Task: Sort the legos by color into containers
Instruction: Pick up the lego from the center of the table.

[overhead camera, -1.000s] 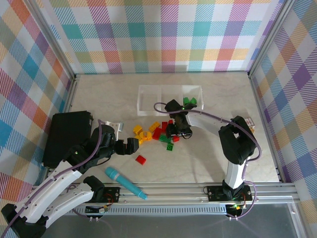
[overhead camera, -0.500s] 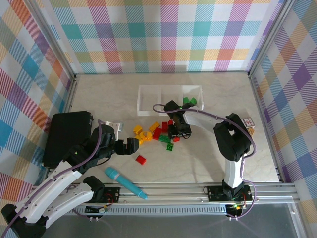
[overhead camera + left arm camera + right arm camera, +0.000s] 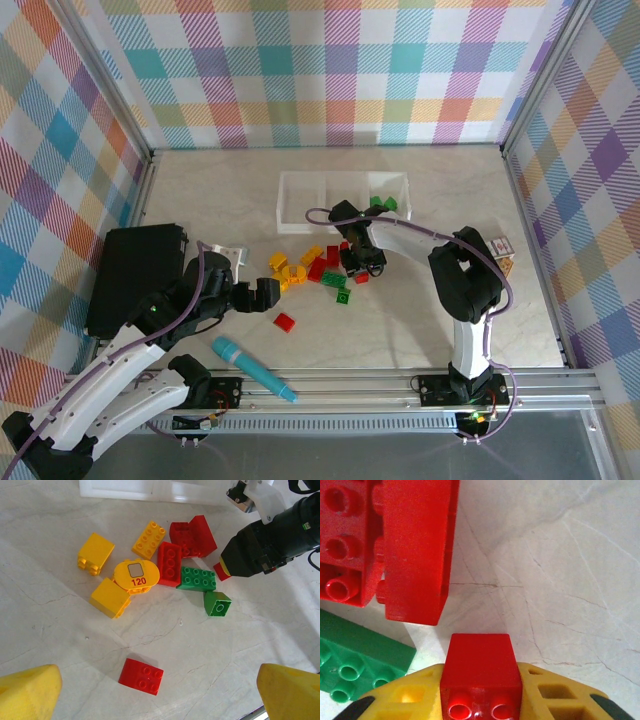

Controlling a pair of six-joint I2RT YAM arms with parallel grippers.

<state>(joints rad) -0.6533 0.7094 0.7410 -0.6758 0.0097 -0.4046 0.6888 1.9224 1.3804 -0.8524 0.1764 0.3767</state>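
Since most of the legos (image 3: pixel 315 268) lie loose on the desk (image 3: pixel 420 320), the sorting looks barely begun. Farthest from the white tray (image 3: pixel 283 200), on its near side, lies a teal marker (image 3: pixel 252 368), which is no part of the job. A little closer to the tray sits a lone red brick (image 3: pixel 141 676), well apart from the others. The left gripper (image 3: pixel 262 295) hangs at about that depth, off toward the tray's left end, its yellow fingers (image 3: pixel 25 692) spread wide with nothing between them.

Closer again, just short of the tray's near wall, is the main heap. It has four yellow pieces (image 3: pixel 96 552), among them an oval piece (image 3: pixel 135 575) marked 120, three red bricks (image 3: pixel 170 564), a flat green brick (image 3: pixel 197 578) and a small green brick (image 3: pixel 217 603). On the side of the heap toward the tray's right end, the right gripper (image 3: pixel 480 700) has its fingers pressed onto a small red brick (image 3: pixel 480 665), pinching it by two sides. Whether it is off the desk I cannot tell.

In the tray itself, the right compartment holds a few green bricks (image 3: pixel 385 205), while the middle and left compartments show nothing inside. By my reading, green is partly sorted with two pieces left outside, and red and yellow are not yet started. The pinched brick would be the first red to go in.
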